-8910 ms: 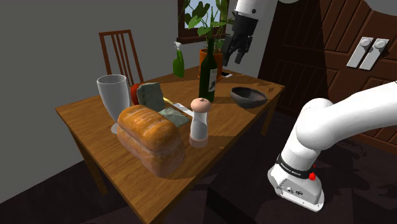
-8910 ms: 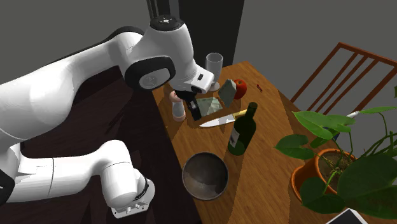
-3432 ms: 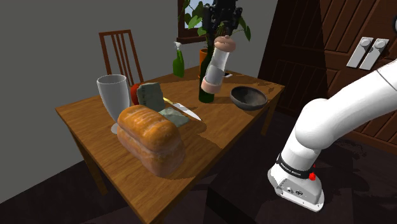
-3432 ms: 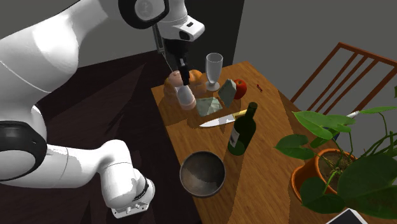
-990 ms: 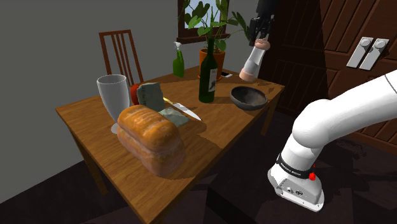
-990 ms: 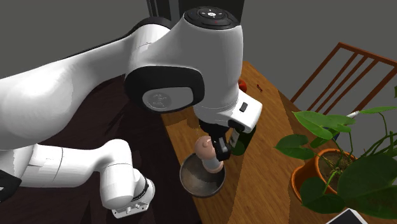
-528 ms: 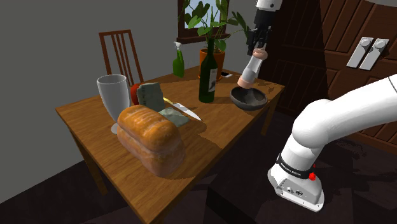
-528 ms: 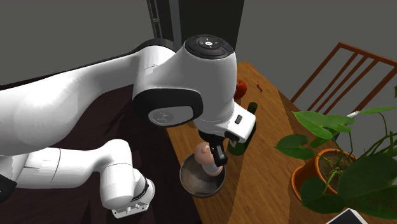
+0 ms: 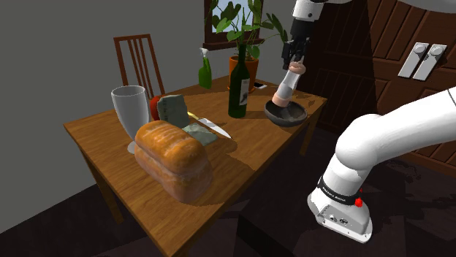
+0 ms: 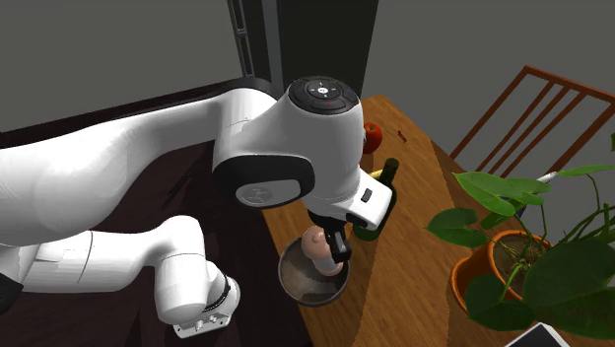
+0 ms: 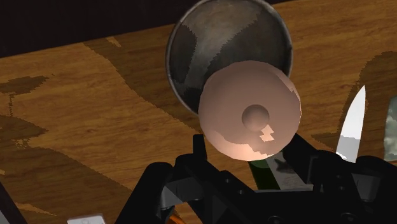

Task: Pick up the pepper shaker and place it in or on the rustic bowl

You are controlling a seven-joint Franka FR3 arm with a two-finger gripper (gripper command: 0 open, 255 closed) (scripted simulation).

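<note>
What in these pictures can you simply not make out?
- Whether the shaker touches the bowl: in the shoulder view its base merges with the rim; in the wrist view its own cap hides it.
- The bottle's lower half, second exterior view: the arm covers it.
- The knife's handle, wrist view: behind the gripper.

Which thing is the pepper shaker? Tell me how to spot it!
Find the wooden table and look at the dark bowl near its corner, beside the green wine bottle. The pepper shaker hangs tilted over that bowl, pinched by the black gripper. It is the small pale one with pinkish ends.
</note>
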